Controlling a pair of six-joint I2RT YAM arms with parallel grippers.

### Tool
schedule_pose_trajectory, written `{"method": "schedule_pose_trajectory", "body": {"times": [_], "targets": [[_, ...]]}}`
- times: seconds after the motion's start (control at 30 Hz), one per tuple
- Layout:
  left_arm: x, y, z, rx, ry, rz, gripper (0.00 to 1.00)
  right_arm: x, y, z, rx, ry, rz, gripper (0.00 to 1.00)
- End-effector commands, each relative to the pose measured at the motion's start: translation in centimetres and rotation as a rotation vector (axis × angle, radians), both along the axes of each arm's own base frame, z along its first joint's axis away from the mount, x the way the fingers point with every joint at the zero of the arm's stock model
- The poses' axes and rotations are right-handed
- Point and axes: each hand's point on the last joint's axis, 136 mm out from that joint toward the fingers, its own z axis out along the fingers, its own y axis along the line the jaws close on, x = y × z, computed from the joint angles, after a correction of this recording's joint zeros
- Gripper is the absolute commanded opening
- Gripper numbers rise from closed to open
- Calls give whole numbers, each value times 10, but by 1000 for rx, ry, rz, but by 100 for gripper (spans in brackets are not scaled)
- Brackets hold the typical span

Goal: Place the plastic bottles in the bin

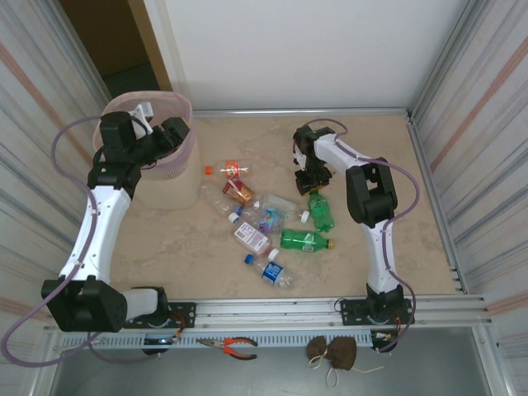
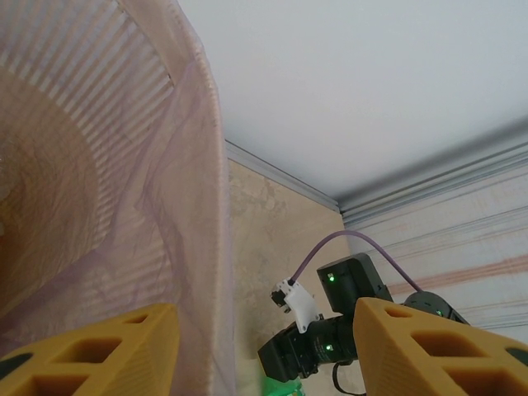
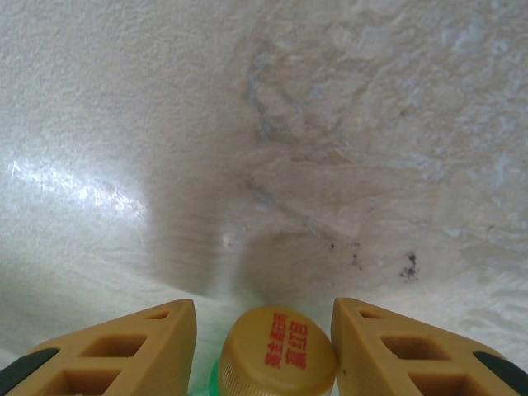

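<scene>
— Beige marbled tabletop, a white wall behind it, striped curtains on both sides. Where's the bin?

— The bin stands upright at 10 o'clock on the table. The left gripper hangs at its rim, jaws apart with nothing between them. In the left wrist view the pink ribbed wall of the bin is at its 9 o'clock.

— And the plastic bottles?

— The plastic bottles lie loose mid-table. One green bottle is at the heap's 3 o'clock.

— The right gripper?

— The right gripper is at that bottle's 12 o'clock. Its fingers flank the yellow cap, close on both sides. They are not pinching it yet.
</scene>
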Motion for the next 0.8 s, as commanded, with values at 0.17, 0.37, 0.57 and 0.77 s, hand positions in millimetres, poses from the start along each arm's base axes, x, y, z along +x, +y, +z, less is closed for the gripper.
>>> {"method": "schedule_pose_trajectory", "body": {"times": [0.17,0.37,0.57,0.77], "targets": [[0,-6,17,21,-43,-24,58,-4,2,-6,-10,39,-33,41],[-1,-10,17,27,-46,-34,57,-1,1,2,-16,13,-37,32],[-3,-11,18,25,-52,-41,58,11,-7,36,-56,-105,-39,29],[-10,-26,31,9,-152,-139,59,18,-5,97,-10,-277,-61,26]]}}
